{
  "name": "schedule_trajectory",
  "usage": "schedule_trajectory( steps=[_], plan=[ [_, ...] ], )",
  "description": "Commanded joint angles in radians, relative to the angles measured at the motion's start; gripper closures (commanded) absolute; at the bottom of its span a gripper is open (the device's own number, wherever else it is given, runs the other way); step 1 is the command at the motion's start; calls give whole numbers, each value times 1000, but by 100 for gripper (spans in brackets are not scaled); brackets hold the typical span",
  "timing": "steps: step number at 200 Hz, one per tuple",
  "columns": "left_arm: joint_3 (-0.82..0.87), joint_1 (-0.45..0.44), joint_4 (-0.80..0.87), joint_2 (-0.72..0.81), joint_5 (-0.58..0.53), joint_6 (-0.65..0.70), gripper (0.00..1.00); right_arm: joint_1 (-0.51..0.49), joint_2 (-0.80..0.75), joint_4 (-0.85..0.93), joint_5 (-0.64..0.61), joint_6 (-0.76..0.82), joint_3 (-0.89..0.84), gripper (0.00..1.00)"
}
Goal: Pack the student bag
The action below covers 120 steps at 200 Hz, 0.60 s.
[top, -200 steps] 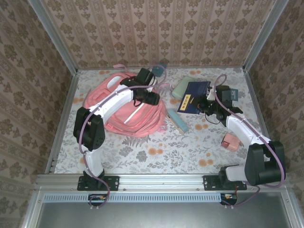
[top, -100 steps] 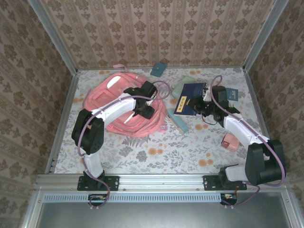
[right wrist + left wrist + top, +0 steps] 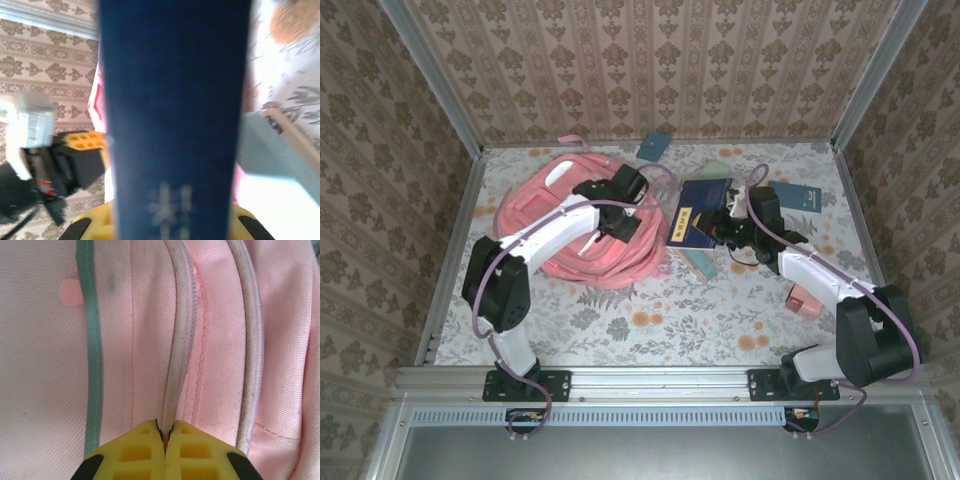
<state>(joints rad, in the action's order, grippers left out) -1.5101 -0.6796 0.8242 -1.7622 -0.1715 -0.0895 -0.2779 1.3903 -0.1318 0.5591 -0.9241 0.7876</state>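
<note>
The bag (image 3: 605,262) lies flat on the left half of the tabletop (image 3: 650,320), slumped and creased, its straps trailing toward the far edge. It is soft cloth throughout and looks light. It will probably sag and fold wherever it is lifted, and its mouth is unlikely to stay open unless something holds it.

The left gripper (image 3: 620,228) is down on the bag's right side. In the left wrist view its jaws are closed tight on the pale zip seam (image 3: 177,365) between two pink panels, with a pinch of the bag between the tips. That corded edge looks like the best hold, being firmer than the plain cloth beside it and less likely to slide out. A pinch this thin could still slip if pulled hard, so a slow, upward lift seems wise.

Just right of the bag, a dark blue book (image 3: 692,215) hangs tilted above the tabletop, near the bag's right edge. It is stiff and flat and should slide in cleanly once the mouth gapes.

The right gripper (image 3: 723,228) has its jaws clamped on the book's right side. A pale blue case (image 3: 698,260) lies on the tabletop below the book.
</note>
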Motion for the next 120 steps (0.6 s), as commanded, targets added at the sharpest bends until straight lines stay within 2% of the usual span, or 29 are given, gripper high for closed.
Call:
schedule_trajectory(
  steps=[1, 52, 82, 120],
  plan=[
    [-88, 48, 3, 103, 72, -60, 100, -46, 59, -181, 30, -95, -10, 100],
    [-174, 152, 9, 159, 209, -152, 100, -179, 209, -360, -34, -203, 49, 100],
    [-199, 172, -3, 160, 231, -164, 100, -256, 325, -465, -114, -274, 119, 100],
    [-208, 181, -9, 154, 279, -196, 100, -329, 520, -585, -189, -359, 288, 100]
  ],
)
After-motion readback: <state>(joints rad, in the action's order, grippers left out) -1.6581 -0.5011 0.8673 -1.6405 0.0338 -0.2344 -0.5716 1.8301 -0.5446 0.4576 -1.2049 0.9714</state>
